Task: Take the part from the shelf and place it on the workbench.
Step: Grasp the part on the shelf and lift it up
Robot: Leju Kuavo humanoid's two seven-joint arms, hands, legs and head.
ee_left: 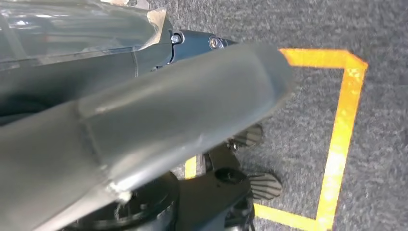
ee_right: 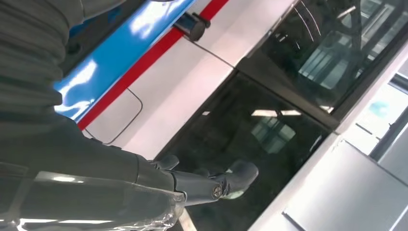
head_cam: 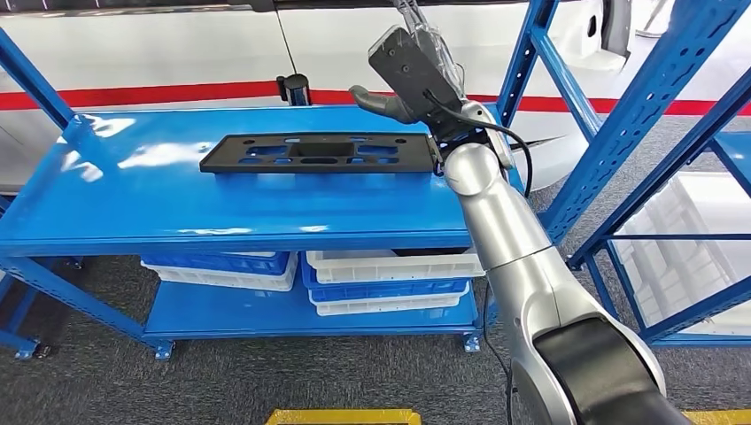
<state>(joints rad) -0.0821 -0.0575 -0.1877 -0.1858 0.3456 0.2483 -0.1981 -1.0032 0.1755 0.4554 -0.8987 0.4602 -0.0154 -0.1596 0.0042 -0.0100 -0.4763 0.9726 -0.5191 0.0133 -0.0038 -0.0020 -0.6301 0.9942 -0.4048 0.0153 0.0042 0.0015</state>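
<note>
Writing is something you will not find on any thing here; no brand or label can be read. Look at the black part (head_cam: 319, 152): it lies flat on the blue tabletop (head_cam: 133, 204), long and thin with holes cut in it. Your right hand (head_cam: 416, 80) is up above the part's right end, and the hand holds nothing. In the right wrist view you see its fingers (ee_right: 235, 178) reaching out a little bent, with air around them, in front of dark glass and a white car behind a red belt (ee_right: 144, 67). The silver right arm (head_cam: 522, 257) hides the corner of the tabletop and the very end of the part, so you cannot tell if anything touches there. Under the tabletop you see blue and white bins (head_cam: 390, 279) stacked on a lower shelf. Your left hand (ee_left: 144, 120) is a big grey blur close to the camera, and you cannot tell how its fingers lie. Past it is grey floor with yellow tape (ee_left: 337, 139)
</note>
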